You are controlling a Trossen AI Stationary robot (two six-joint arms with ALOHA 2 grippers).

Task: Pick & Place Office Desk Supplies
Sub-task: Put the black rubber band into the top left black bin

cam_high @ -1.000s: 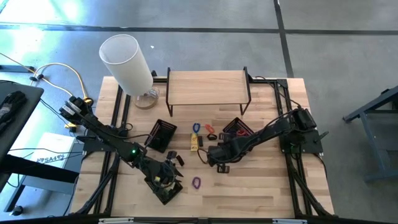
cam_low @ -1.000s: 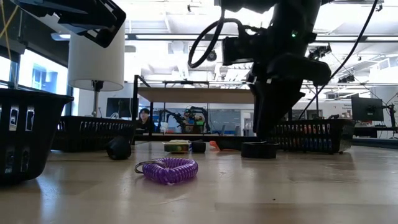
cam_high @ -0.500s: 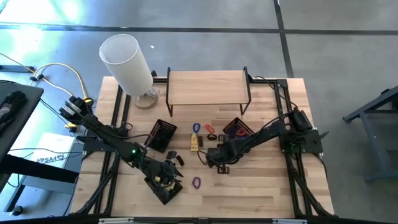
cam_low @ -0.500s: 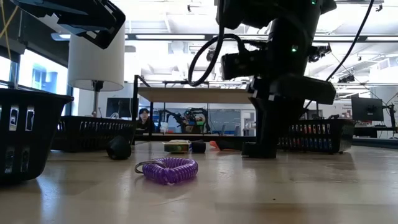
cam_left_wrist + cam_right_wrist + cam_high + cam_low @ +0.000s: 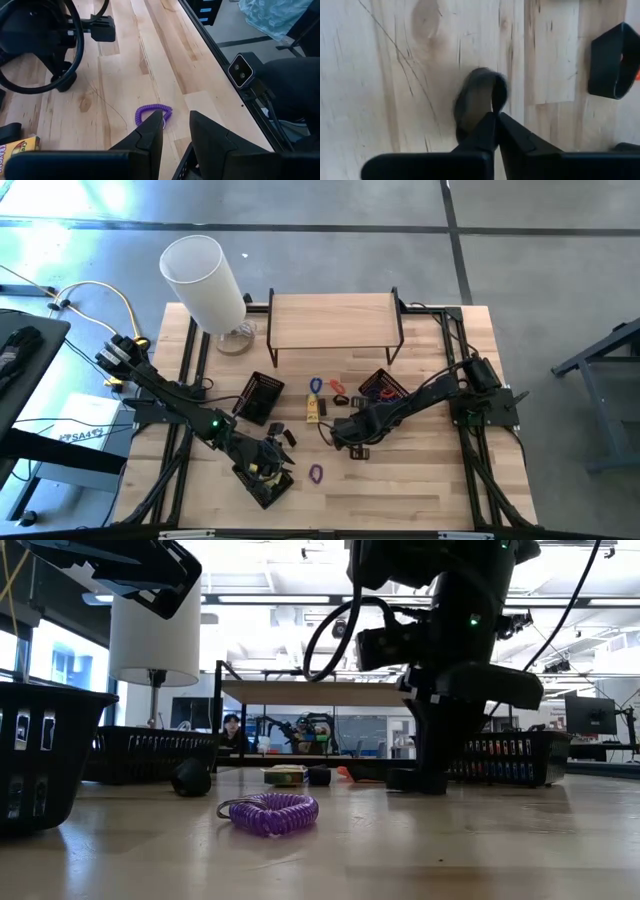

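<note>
My right gripper (image 5: 352,442) (image 5: 495,119) stands steeply down on the table's middle, shut on a small black loop-shaped clip piece (image 5: 479,100) (image 5: 405,780). A purple coil band (image 5: 317,473) (image 5: 270,812) (image 5: 152,114) lies flat near the front edge. My left gripper (image 5: 266,468) (image 5: 175,131) hangs open above the front left, the purple band beyond its fingertips. A yellow packet (image 5: 313,408), a blue band (image 5: 316,385), a red band (image 5: 338,387) and black clip pieces (image 5: 288,437) lie flat at mid-table. My right gripper has the black loop piece by its wall (image 5: 494,102), on the side nearest the fingers, pinched between the two fingertips. The fingers come from above, pointing steeply down. The piece rests on the wood; the low view shows it beside the fingers (image 5: 432,778) at table level.
Two black baskets (image 5: 262,395) (image 5: 382,388) stand at mid-table and a third (image 5: 40,755) under my left arm at the front. A white cylinder lamp (image 5: 205,280) and a wooden shelf (image 5: 335,320) stand at the back. Another black piece (image 5: 612,62) lies close to my right gripper.
My right gripper has sunk straight down to the table top, over the black loop piece, and has stayed there for the last half second. The piece has kept its place on the wood.
</note>
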